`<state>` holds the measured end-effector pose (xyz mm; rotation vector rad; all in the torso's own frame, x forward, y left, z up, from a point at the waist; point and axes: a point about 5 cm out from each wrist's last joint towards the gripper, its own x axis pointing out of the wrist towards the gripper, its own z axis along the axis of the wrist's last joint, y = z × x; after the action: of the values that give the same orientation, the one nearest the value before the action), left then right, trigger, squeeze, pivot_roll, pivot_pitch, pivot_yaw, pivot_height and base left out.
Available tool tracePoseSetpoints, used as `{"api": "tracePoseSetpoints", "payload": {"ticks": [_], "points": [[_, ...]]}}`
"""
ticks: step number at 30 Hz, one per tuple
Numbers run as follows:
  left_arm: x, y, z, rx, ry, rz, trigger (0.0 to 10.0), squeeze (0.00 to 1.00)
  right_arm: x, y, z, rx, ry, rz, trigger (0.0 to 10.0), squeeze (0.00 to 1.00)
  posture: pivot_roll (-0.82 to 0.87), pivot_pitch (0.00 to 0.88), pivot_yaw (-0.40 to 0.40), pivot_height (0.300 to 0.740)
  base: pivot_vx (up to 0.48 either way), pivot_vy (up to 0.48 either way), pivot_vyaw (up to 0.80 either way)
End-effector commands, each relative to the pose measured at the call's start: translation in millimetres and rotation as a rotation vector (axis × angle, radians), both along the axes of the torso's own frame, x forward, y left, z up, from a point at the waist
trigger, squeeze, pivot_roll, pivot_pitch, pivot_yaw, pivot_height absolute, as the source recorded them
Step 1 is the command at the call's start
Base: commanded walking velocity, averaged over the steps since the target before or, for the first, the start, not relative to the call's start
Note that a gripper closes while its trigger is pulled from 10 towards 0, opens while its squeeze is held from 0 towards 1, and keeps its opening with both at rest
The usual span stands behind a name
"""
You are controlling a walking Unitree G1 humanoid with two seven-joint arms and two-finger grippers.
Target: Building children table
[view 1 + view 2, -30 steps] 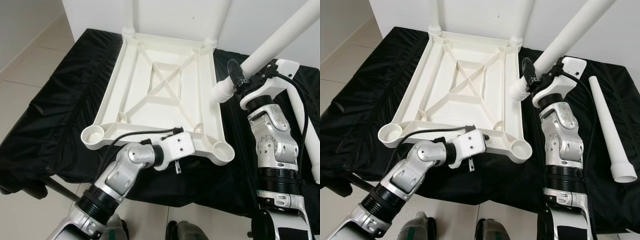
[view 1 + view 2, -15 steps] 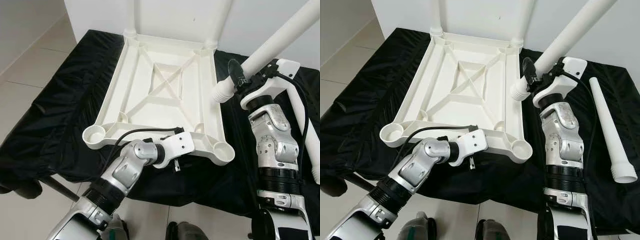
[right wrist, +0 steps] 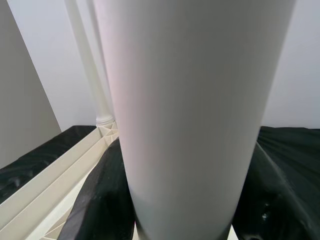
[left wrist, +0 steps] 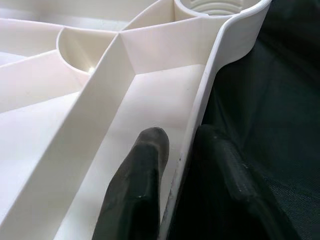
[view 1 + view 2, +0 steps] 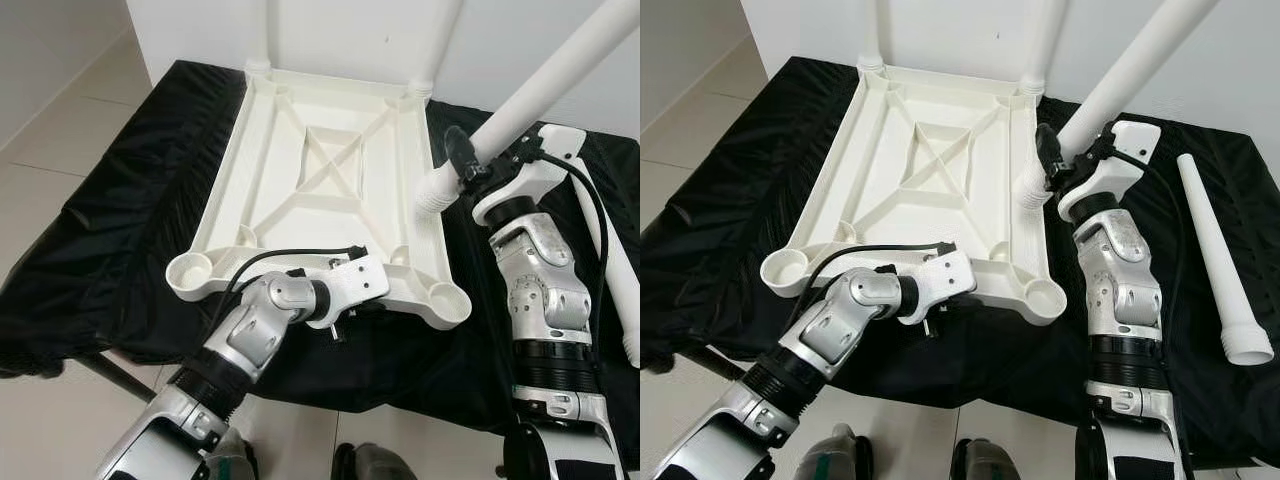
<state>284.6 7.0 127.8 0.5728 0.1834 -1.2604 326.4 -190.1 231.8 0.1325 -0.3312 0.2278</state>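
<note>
The left wrist view shows the left gripper [image 4: 177, 165] pinching the near rim of the upturned tabletop [image 5: 320, 190] — head views show the right gripper [image 5: 1048, 160] clamping a leg [image 5: 1120, 75], tilted over the right edge.

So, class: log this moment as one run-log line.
left end effector: pinching white plastic tabletop rim | right end effector: holding white tapered leg | second white leg: on black cloth
</note>
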Motion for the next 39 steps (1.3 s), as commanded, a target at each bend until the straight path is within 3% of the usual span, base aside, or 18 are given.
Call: {"api": "tracePoseSetpoints", "payload": {"ticks": [1,2,3,9,10,11,28,29,31,32,39], "points": [[3.2,1.9,-6,0.002,-0.002,0.074,3.8,0.0,-2.9,-0.6,2,-0.016,-0.009,0.002,10.0,0.0,0.0,0.043,-0.055,0.74,0.0,0.0,0.0],[3.5,0.7,-3,-0.009,0.006,0.069,9.6,0.0,-3.0,0.0,1,-0.018,-0.008,0.004,10.0,0.0,0.0,0.043,-0.055,0.74,0.0,0.0,0.0],[3.5,-0.4,-1,-0.016,0.008,0.058,10.0,0.0,-3.0,0.4,1,-0.019,-0.007,0.006,10.0,0.0,0.01,0.04,-0.057,0.74,0.0,0.0,0.0],[5.2,-1.3,0,-0.018,0.014,0.059,10.0,0.0,-2.8,0.9,1,-0.021,-0.007,0.008,10.0,0.0,0.01,0.04,-0.057,0.74,0.0,0.0,0.0],[5.3,-1.7,-1,-0.015,0.013,0.059,7.5,0.0,-2.8,1.0,0,-0.022,-0.007,0.009,10.0,0.0,0.01,0.04,-0.057,0.74,0.0,0.0,0.0],[4.5,-2.8,-1,-0.016,0.007,0.05,0.0,0.0,-3.0,1.1,0,-0.027,-0.005,0.013,10.0,0.0,0.0,0.041,-0.057,0.74,0.0,0.0,0.0],[9.1,8.9,-3,-0.008,-0.013,0.085,0.0,0.0,-18.7,-4.9,-18,-0.165,0.057,0.081,10.0,0.0,-0.01,0.063,-0.066,0.74,0.0,0.0,0.0],[9.6,10.6,0,-0.014,-0.018,0.086,2.0,0.0,-18.7,-7.3,-17,-0.166,0.053,0.073,10.0,0.0,-0.01,0.064,-0.066,0.74,0.0,0.0,0.0],[9.5,10.3,1,-0.017,-0.019,0.085,2.0,0.0,-18.4,-7.6,-16,-0.163,0.05,0.071,10.0,0.0,-0.01,0.064,-0.066,0.74,0.0,0.0,0.0],[9.5,9.3,1,-0.017,-0.02,0.084,10.0,0.0,-17.6,-7.4,-15,-0.163,0.047,0.068,10.0,0.0,-0.01,0.063,-0.066,0.74,0.0,0.0,0.0],[8.2,4.4,1,-0.018,-0.024,0.077,10.0,0.0,-16.2,-2.8,-14,-0.162,0.038,0.084,10.0,0.0,0.0,0.061,-0.066,0.74,0.0,0.0,0.0]]}}
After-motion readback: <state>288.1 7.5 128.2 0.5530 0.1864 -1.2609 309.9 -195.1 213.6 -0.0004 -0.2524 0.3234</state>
